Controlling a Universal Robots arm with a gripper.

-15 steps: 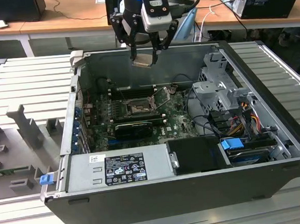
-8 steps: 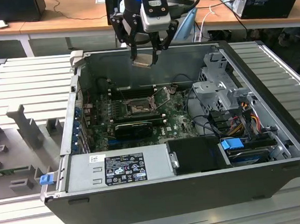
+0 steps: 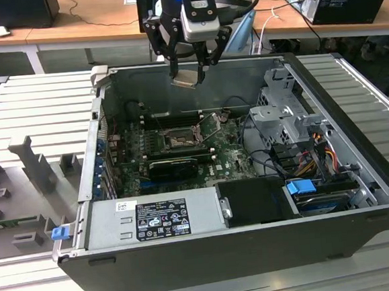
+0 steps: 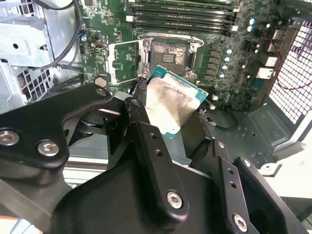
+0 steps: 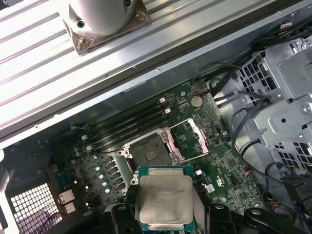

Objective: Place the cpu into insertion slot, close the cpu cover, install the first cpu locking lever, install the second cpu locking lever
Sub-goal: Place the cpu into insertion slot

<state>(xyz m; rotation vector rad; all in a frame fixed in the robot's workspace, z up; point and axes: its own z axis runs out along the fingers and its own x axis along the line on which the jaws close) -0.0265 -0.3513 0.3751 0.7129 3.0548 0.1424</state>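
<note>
My gripper [image 3: 187,70] hangs over the back wall of the open computer case and is shut on the cpu [image 3: 184,78], a flat square chip with a silvery top. Both wrist views show the cpu [image 4: 170,105] [image 5: 165,200] clamped by its edges between the black fingers [image 4: 146,141]. Well below it on the motherboard the insertion slot [image 3: 179,141] [image 5: 148,153] [image 4: 170,52] lies uncovered. The cpu cover [image 5: 195,139] [image 4: 122,61] is swung open and stands beside the slot. Thin lever wires [image 3: 209,123] stick up around the socket.
Memory sticks [image 5: 131,124] run beside the slot, and a long black card [image 3: 172,166] lies on its other side. A power supply [image 3: 153,219] fills the case's near side. A metal drive cage [image 3: 283,115] with cables sits at the exterior view's right. Grey fixtures [image 3: 34,165] stand outside at its left.
</note>
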